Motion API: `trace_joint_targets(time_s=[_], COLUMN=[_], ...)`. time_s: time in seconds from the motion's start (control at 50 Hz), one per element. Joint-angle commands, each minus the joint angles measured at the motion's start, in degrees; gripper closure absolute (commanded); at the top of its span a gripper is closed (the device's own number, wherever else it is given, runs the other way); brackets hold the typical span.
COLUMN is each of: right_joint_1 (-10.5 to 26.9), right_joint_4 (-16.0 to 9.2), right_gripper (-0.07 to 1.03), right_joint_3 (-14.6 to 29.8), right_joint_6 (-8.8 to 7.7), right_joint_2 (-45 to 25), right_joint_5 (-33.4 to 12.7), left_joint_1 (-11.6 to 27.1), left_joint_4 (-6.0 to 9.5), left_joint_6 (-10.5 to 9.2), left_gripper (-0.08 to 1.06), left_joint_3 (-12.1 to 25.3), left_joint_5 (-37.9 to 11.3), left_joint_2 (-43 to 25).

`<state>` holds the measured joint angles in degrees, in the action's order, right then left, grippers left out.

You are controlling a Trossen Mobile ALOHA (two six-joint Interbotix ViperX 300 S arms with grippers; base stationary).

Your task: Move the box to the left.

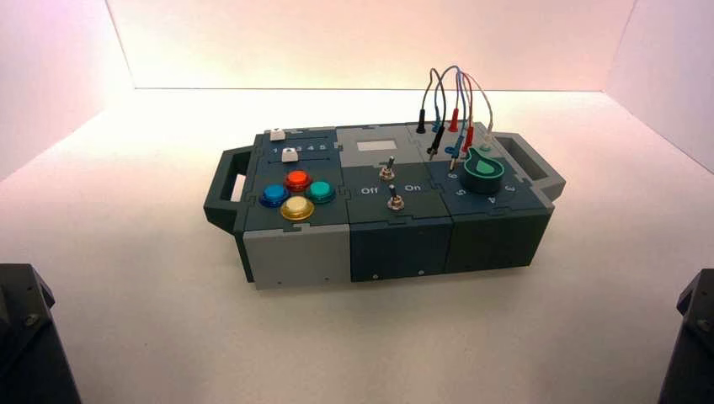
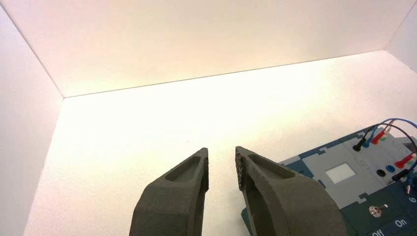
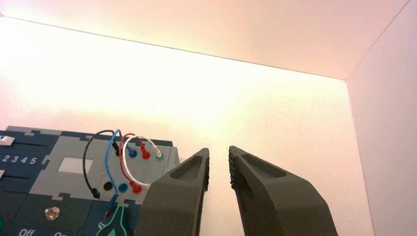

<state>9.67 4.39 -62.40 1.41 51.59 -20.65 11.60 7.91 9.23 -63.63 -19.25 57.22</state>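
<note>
Dark teal and grey panels make up the box [image 1: 396, 244], which rests on the pale counter [image 1: 168, 337], roughly midway between the two arms and beyond them, turned a little. The left tool [image 2: 222, 150] is on the near side of the box, off past its left end, its two fingers parted with nothing between them. The right tool [image 3: 219, 150] matches it off past the right end of the box, also open and holding nothing; both are apart from the box. A handle sticks out at each end: a dark one [image 1: 225, 189] on the left, a grey one [image 1: 530, 164] on the right. On the left part of the box sit two white sliders [image 1: 290, 155] and, nearer, four round buttons [image 1: 297, 207] in red, blue, green and yellow (a tight little cluster, that). Two metal toggle switches [image 1: 396, 202] stand in the middle of the box, by the words "Off" and "On". On the right part are the green knob [image 1: 482, 173] and, behind it, black, blue, red and white wires [image 3: 109, 162]. The near ends of the black and blue ones seem to lie outside their sockets, though the loops overlap and make it hard to be sure.
</note>
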Motion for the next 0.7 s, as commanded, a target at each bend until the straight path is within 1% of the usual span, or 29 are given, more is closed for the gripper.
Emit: trace_joint_targets(time_s=[0.02, 0.24, 0.32, 0.54, 0.7], right_joint_1=[-0.4, -0.4, -0.4, -0.4, -0.4], right_joint_4=[0.0, -0.1, -0.2, -0.3, -0.3], right_gripper=[0.72, 0.72, 0.72, 0.72, 0.73], right_joint_3=[0.9, 1.0, 1.1, 1.2, 2.0], right_joint_6=[0.09, 0.09, 0.09, 0.09, 0.09], right_joint_2=[-0.4, -0.5, -0.9, -3.6, -6.3], right_joint_5=[0.2, 0.2, 0.4, -0.4, -2.5], left_joint_1=[-0.4, -0.4, -0.4, -0.5, -0.4], left_joint_4=[-0.09, -0.09, -0.09, -0.09, 0.18], left_joint_6=[0.09, 0.09, 0.26, 0.53, 0.26], left_gripper=[0.65, 0.65, 0.65, 0.65, 0.66], left_joint_3=[0.7, 0.7, 0.6, 0.9, 1.6], left_joint_5=[0.7, 1.0, 2.1, 2.8, 1.7], left_joint_2=[-0.1, -0.1, -0.4, -4.7, -7.6])
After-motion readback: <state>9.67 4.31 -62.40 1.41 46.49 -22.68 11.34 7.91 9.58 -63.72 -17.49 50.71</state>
